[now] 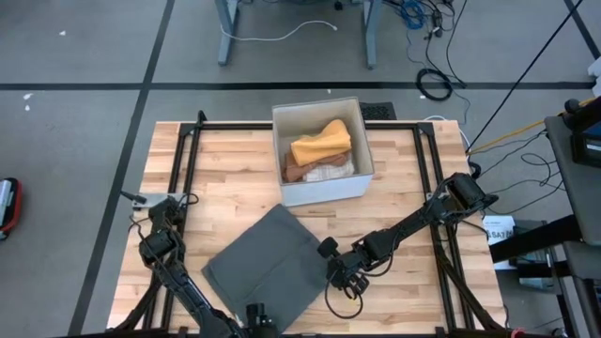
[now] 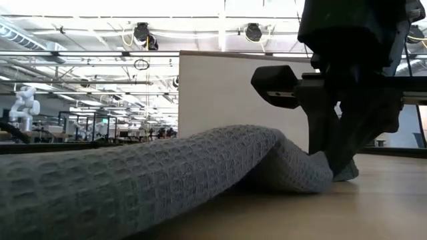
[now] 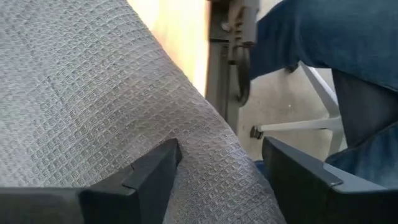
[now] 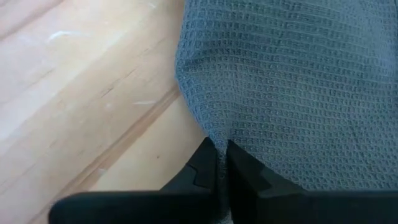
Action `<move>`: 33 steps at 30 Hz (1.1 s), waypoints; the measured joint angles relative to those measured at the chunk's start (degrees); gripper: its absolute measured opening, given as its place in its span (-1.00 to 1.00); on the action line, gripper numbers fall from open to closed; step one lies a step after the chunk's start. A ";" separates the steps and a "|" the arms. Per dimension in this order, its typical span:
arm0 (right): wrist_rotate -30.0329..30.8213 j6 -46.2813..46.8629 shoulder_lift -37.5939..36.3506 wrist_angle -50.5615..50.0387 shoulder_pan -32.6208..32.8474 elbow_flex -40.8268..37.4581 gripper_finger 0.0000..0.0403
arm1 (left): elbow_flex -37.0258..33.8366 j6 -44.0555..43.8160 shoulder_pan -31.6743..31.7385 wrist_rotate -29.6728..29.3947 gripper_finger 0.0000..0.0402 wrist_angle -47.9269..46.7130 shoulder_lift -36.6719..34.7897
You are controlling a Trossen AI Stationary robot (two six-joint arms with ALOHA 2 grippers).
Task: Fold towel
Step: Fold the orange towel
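Observation:
The grey waffle-weave towel [image 1: 268,263] lies on the wooden table in front of the white box, mostly flat. In the low view the grey towel [image 2: 167,173] humps up just beside my right gripper [image 2: 333,163]. My right gripper [image 1: 332,273] is shut on the towel's right edge. My left gripper [image 1: 258,321] is at the towel's near edge by the table's near side. It is open, and its fingers [image 3: 146,177] stand on either side of that edge of the towel [image 3: 93,93]. My right gripper pinches the towel's right edge [image 4: 214,140] between its two fingers, coming from above and slanting down. The pinched part [image 2: 327,175] sits low at the table, and the cloth beside it bulges up slack. My left gripper: I cannot tell whether its open fingers touch the towel.
A white box [image 1: 362,141] with orange and brown cloths stands at the table's far middle. Black frame rails [image 1: 188,160] run along the table's left and right sides. A person's legs in jeans [image 3: 323,37] show beyond the table's near edge. Bare wood [image 4: 74,87] lies beside the towel.

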 joint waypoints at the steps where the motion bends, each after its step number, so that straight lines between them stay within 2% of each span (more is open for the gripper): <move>1: -0.01 -0.13 0.00 0.02 -0.04 0.00 -0.93 | 0.02 -0.04 0.14 0.00 0.20 -0.45 0.00; 5: 0.03 -0.14 0.00 0.04 -0.17 -0.01 -0.93 | 0.00 -0.04 0.66 -0.55 -0.01 -2.46 0.02; 17: 0.14 0.30 0.00 -0.18 -0.17 -0.02 -0.94 | -0.07 2.31 0.95 -0.86 -0.91 -4.39 0.12; 30: 0.09 0.15 -1.87 -5.28 -0.54 -0.11 -1.00 | -0.02 6.52 1.40 -0.09 -0.99 -7.47 0.09; 33: -2.09 1.82 -2.83 -5.49 -0.56 -0.17 -1.00 | 0.44 8.12 1.92 0.51 -0.99 -7.98 0.08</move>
